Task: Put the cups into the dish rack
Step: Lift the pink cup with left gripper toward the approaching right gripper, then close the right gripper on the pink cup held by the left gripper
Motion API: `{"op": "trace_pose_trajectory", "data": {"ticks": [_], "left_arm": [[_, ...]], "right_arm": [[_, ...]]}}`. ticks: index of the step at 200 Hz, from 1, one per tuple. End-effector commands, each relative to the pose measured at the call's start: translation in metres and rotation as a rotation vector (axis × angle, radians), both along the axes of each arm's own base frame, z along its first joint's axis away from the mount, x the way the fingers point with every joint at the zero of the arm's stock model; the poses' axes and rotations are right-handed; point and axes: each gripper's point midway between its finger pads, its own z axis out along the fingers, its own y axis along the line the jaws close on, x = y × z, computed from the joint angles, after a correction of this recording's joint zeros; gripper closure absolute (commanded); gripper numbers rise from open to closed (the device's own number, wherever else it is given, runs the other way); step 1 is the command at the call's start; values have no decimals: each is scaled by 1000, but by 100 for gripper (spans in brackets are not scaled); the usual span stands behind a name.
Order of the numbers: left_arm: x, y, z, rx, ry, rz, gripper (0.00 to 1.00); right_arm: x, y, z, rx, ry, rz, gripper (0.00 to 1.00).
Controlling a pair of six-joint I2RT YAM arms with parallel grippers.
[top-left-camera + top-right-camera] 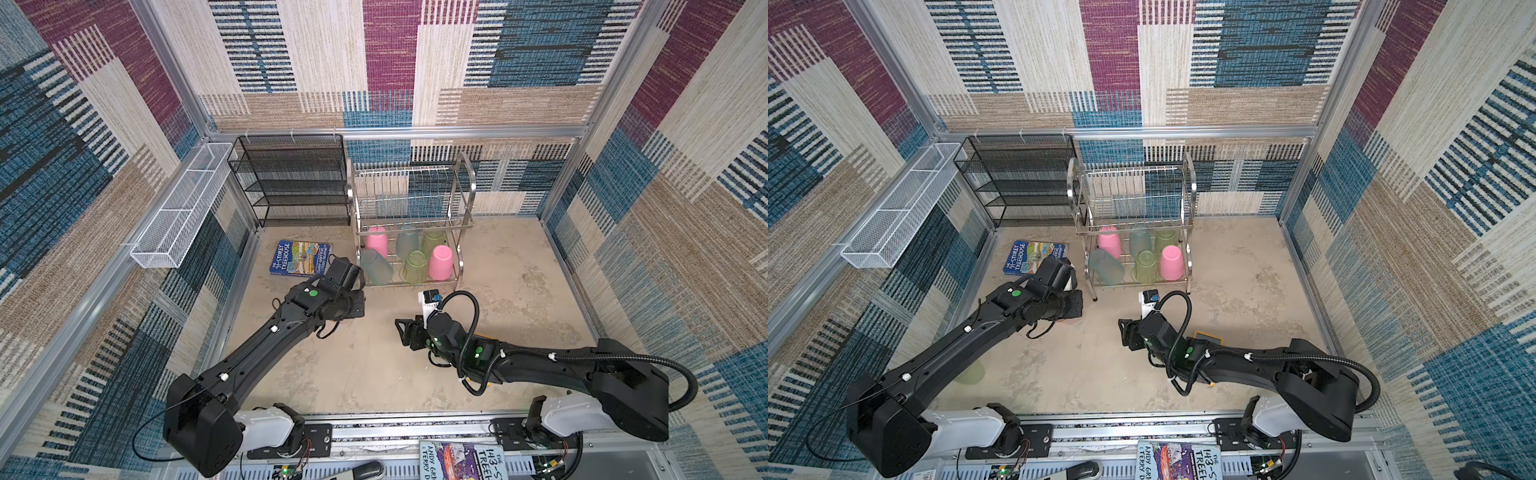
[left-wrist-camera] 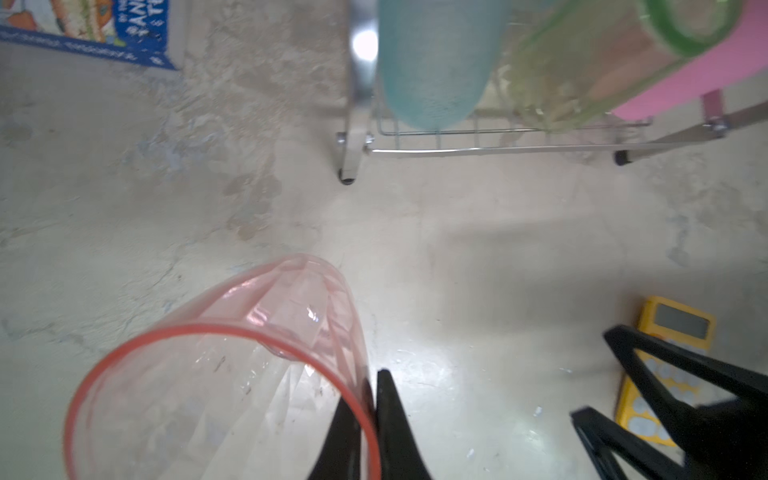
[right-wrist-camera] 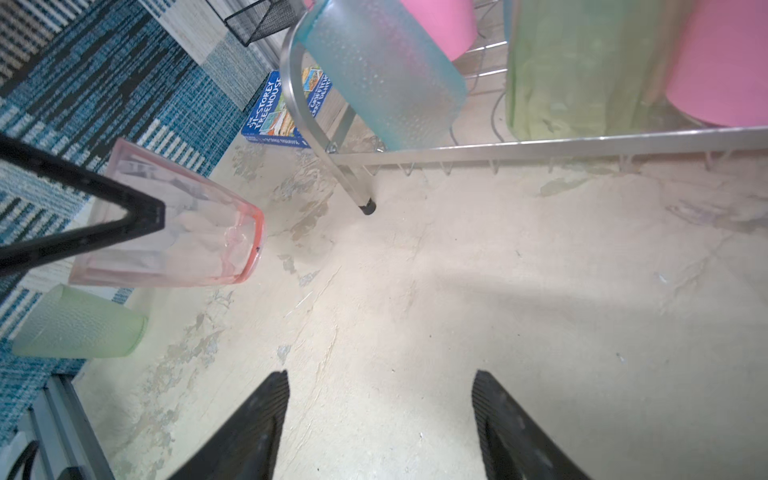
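My left gripper is shut on the rim of a translucent salmon pink cup, one finger inside and one outside. It holds the cup tilted above the floor, in front of the dish rack's left leg. In the right wrist view the same cup hangs to the side. The rack's lower tier holds several upturned cups in both top views: pink, green and teal. A green cup lies on the floor beside the left arm. My right gripper is open and empty, low before the rack.
A yellow calculator lies on the floor under the right arm. A blue book lies left of the rack. A black mesh shelf unit stands at the back, and a white mesh trough hangs on the left wall.
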Motion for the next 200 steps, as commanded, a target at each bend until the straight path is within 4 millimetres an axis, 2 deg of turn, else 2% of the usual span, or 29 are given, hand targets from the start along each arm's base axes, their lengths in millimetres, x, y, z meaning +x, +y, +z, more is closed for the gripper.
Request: {"op": "trace_pose_trajectory", "data": {"ticks": [1, 38, 69, 90, 137, 200], "left_arm": [[5, -31, 23, -133, -52, -23, 100], [3, -75, 59, -309, -137, -101, 100], [0, -96, 93, -476, -231, -138, 100], [-2, -102, 109, -555, -292, -143, 100], [-7, -109, 131, -726, -407, -132, 100], [-12, -110, 152, -938, -487, -93, 100]], "right_arm": [[-1, -12, 5, 95, 93, -69, 27], [1, -45, 30, 262, 164, -161, 27], [5, -69, 50, 398, 230, -207, 27], [6, -77, 60, 466, 268, -218, 28], [5, -84, 76, 614, 329, -214, 28], [6, -81, 96, 825, 406, -154, 27]]}}
